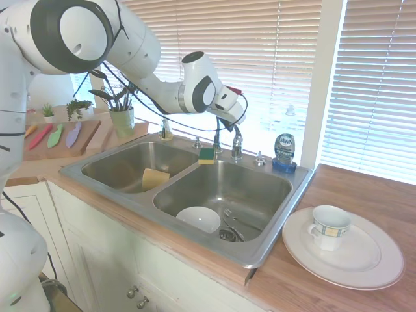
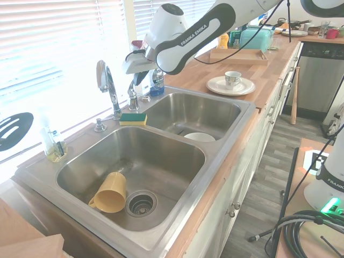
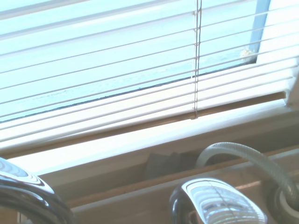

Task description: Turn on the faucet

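**A:** Three views, so take them in turn. What does the first exterior one give?

**B:** The faucet [image 1: 236, 144] stands on the back rim of the double sink [image 1: 117, 156], at the divider between the basins, with the blue dish-soap bottle [image 1: 284, 151] close beside it and a green-and-yellow sponge [image 1: 207, 155] on its other side. The gripper [image 1: 229, 121] hangs right over the chrome lever handle. The fingers are too dark and small against the bright blinds for me to tell whether they are apart or together.

**A:** And the second exterior view?

**B:** From the opposite side, the gripper [image 2: 138, 78] sits just above the handle of the faucet [image 2: 132, 98], and the arched spout [image 2: 106, 80] is clear of it. Contact with the handle I cannot confirm. No water runs from the spout, and both basins look dry around the yellow mug [image 2: 110, 194] and the white bowl [image 2: 199, 137].

**A:** The wrist view?

**B:** Mostly window blinds [image 3: 117, 70], with the rounded chrome handle top [image 3: 217, 200] near its lower edge.

**A:** So how far along?

**B:** I judge the approach nearly done. Engaging the lever and moving it until water flows is still to do.
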`<control>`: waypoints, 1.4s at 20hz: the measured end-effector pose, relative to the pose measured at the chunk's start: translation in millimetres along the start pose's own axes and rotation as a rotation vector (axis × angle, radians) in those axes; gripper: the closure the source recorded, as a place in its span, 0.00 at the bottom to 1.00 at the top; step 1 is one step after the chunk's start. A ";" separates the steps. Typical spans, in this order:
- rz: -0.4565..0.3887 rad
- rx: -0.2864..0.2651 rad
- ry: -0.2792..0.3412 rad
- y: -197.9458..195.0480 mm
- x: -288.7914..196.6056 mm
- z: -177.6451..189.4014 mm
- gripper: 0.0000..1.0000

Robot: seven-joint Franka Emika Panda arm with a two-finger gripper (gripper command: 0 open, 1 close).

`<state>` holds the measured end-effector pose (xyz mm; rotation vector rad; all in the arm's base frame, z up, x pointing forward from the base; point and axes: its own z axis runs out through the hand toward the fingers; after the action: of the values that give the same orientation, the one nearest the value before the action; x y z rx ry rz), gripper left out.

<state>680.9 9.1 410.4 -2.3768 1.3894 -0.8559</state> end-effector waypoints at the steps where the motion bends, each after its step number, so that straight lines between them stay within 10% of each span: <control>1: -0.002 0.000 0.002 0.4 0.2 -0.1 1.00; 6: -0.009 -0.031 0.003 6.1 -0.8 3.5 1.00; 16: -0.004 -0.467 -0.231 92.1 -49.8 33.6 1.00; 28: -0.007 -0.504 -0.284 145.7 -64.4 -73.1 1.00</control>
<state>510.1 -4.8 373.7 -2.7205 1.6171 -0.1571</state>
